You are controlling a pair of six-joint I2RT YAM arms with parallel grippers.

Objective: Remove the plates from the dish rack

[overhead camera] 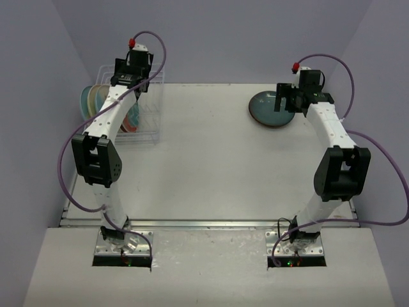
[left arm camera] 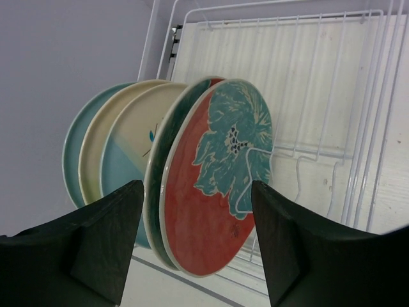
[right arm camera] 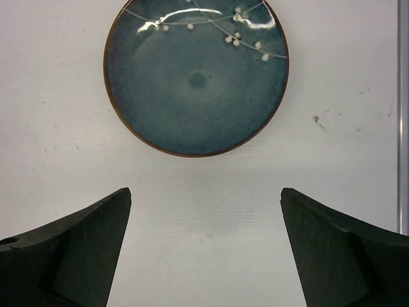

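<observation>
Several plates stand upright in the white wire dish rack at the table's back left. Nearest the left wrist camera is a red plate with a teal flower, then a dark-rimmed plate, a cream plate with a pale blue segment, a cream plate and a teal plate. My left gripper is open above the rack, its jaws still short of the red plate's edge, not touching. A dark teal-blue plate lies flat at the back right. My right gripper is open and empty just short of it.
The purple wall rises close behind the rack and on both sides. The rack's right half holds no plates. The table's back edge runs just beyond the flat plate.
</observation>
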